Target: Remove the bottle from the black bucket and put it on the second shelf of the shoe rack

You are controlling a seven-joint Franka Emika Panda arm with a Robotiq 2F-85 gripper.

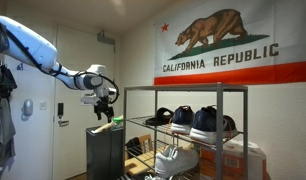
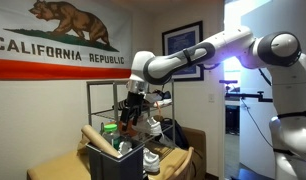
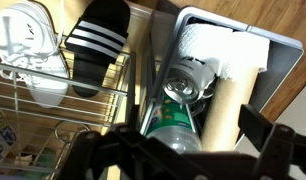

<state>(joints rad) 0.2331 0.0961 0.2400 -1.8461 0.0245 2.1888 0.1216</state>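
The bottle (image 3: pixel 176 122), clear with a green label, stands in the black bucket (image 3: pixel 285 62) beside a tan tube (image 3: pixel 229 108), its cap pointing up toward me. Its green part also shows at the bucket's top in an exterior view (image 2: pixel 111 128). My gripper (image 3: pixel 173 135) is open and hovers just above the bucket, with its fingers on either side of the bottle and the tube. It also appears in both exterior views (image 1: pixel 105 110) (image 2: pixel 132 108). The bucket (image 1: pixel 103 152) stands next to the silver shoe rack (image 1: pixel 221 100). The rack's wire shelf (image 3: pixel 33 120) is on the left of the wrist view.
A white sneaker (image 3: pixel 28 50) and a black striped slide (image 3: pixel 98 45) sit on the rack below me. Dark shoes (image 1: pixel 198 120) fill an upper shelf. A white object (image 3: pixel 225 45) fills the bucket's far end. A flag hangs on the wall (image 1: pixel 233 45).
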